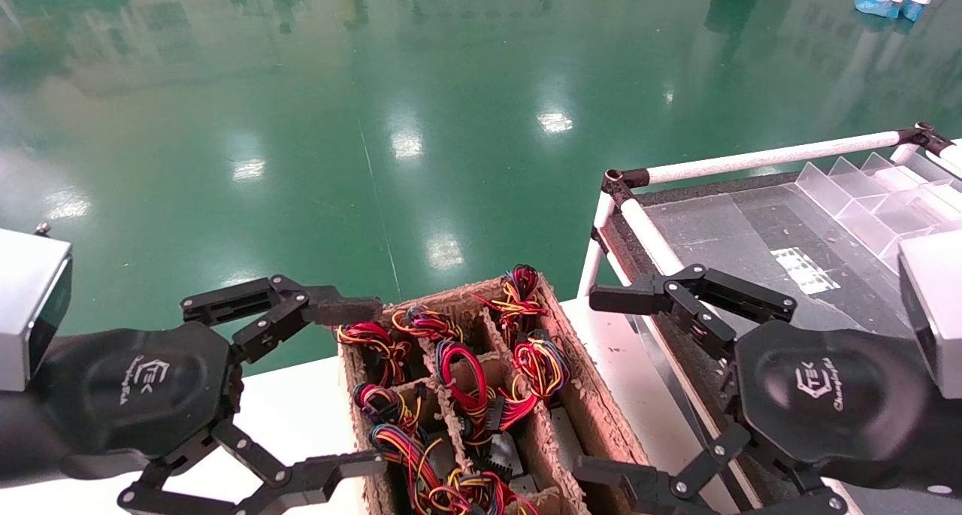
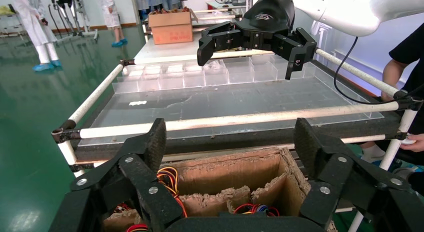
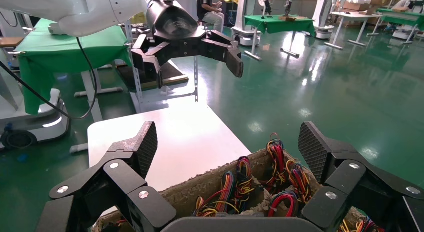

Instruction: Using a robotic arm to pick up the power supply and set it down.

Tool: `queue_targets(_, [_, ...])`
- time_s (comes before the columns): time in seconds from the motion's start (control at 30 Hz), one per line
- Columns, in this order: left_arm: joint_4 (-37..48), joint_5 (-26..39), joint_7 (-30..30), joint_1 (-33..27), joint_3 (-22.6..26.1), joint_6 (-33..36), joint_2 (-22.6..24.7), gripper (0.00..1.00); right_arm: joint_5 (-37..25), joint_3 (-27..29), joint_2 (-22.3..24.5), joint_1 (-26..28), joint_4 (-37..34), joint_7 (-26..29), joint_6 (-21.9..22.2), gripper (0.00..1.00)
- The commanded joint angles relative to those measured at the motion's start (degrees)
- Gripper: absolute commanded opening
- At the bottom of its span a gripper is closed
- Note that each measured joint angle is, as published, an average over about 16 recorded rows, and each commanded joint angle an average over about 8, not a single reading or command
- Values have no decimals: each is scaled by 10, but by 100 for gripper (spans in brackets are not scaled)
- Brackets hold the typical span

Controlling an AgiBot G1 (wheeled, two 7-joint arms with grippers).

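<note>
Two claws hover spread wide and empty, one either side of the cardboard crate [image 1: 586, 395]. Over there the left claw [image 1: 353, 383] hangs at the crate's left wall, fingers far apart, nothing between them. Opposite, the right claw [image 1: 612, 383] sits at the crate's right wall, jaws equally wide, gripping nothing. Which of them is the robotic arm meant for the job, I cannot tell from here; a black cable shows on either arm.

Down inside, the crate is split by ragged cardboard dividers [image 1: 443, 402] into cells, most stuffed with wire bundles [image 1: 466, 380] in red, yellow, orange and blue. A power supply [image 1: 502, 455] shows only as a sliver of grey metal and black connectors under the wires in a near middle cell. So it sits in the crate, not yet lifted.

Trouble ahead, I'd say: those loops could snag a finger, or a neighbouring bundle might ride up with the lift. Soft, crumbling dividers may catch a wide-open finger on the way down.

Under the crate stands the white worktop [image 1: 301, 410], and to the right a rack [image 1: 766, 154] with white rails and clear plastic bins [image 1: 864, 192].

Writing: each claw's black housing carries a white logo [image 1: 146, 376], letters reading roughly "TEK"; the script beneath is too small to read.
</note>
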Motion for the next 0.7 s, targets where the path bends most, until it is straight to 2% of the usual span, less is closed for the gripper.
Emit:
queue_targets(0.03, [0,0,0,0,0,0,0,0,0,0,0,0,0,0,0,100])
queue_targets(0.7, [0,0,0,0,0,0,0,0,0,0,0,0,0,0,0,100])
